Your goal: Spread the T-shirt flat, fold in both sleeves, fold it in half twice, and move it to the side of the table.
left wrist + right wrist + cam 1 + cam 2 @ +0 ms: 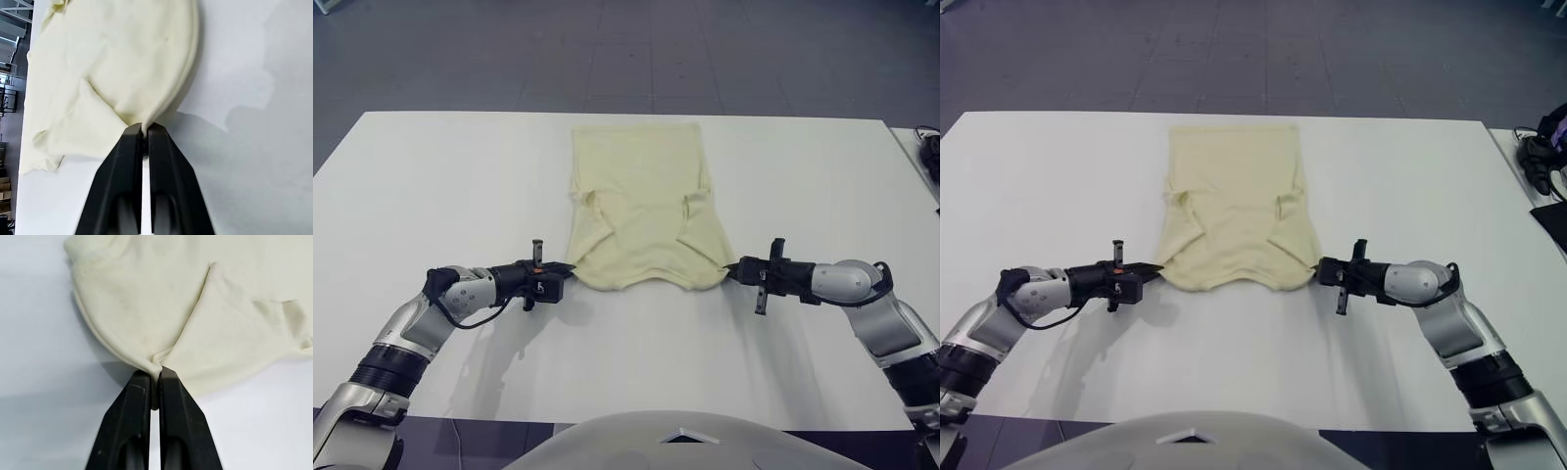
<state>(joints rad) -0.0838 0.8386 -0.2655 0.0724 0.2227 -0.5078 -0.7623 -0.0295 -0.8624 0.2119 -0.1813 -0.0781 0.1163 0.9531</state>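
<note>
A pale yellow T-shirt (641,201) lies on the white table (431,186), running from the far edge toward me, with both sleeves folded in over its body. My left gripper (570,267) is shut on the shirt's near left corner; the left wrist view has the fingers (132,147) pinching the cloth (112,63). At the near right corner my right gripper (728,268) is shut on the fabric, the cloth (195,308) bunching at the fingertips (168,382). The near edge of the T-shirt (1234,211) curves between the two grippers (1157,269) (1316,267).
Bare white tabletop stretches to both sides of the shirt and in front of it. Dark cables and gear (1540,157) lie on another surface past the table's right edge. Grey floor lies beyond the far edge.
</note>
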